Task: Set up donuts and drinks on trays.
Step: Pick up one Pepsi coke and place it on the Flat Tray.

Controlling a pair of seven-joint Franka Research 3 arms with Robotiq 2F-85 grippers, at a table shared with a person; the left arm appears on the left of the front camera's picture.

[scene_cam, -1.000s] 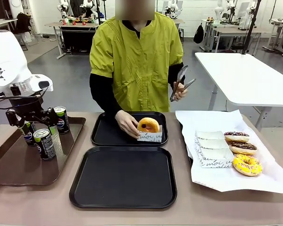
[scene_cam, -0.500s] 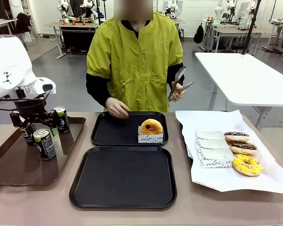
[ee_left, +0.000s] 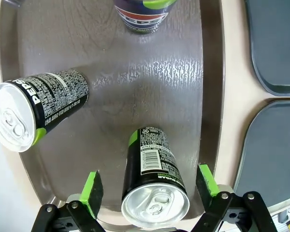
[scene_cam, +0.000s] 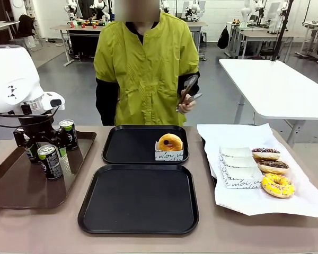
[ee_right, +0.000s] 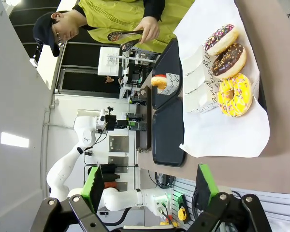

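Three drinks stand on a brown tray [scene_cam: 21, 190]: one can [scene_cam: 70, 134] at the back, one can [scene_cam: 50, 161] in front, one can [scene_cam: 31, 151] partly hidden behind my left gripper [scene_cam: 40, 143]. In the left wrist view that gripper [ee_left: 150, 188] is open, its green pads on either side of a can's top [ee_left: 155, 205], apart from it. A golden donut [scene_cam: 170, 143] in a paper sleeve sits on the far black tray [scene_cam: 124, 151]. The near black tray [scene_cam: 138, 201] is bare. My right gripper [ee_right: 150, 191] hangs open, holding nothing.
On white paper [scene_cam: 302, 198] at the right lie three donuts: a sprinkled chocolate one [scene_cam: 265, 154], a chocolate one [scene_cam: 273, 166], a yellow one [scene_cam: 277, 185], beside several paper sleeves [scene_cam: 238, 166]. The person at the far side holds tongs [scene_cam: 188, 91].
The person's hand let go of the sleeved donut on the far tray and drew back out of sight. My left gripper shifted slightly right over the cans.
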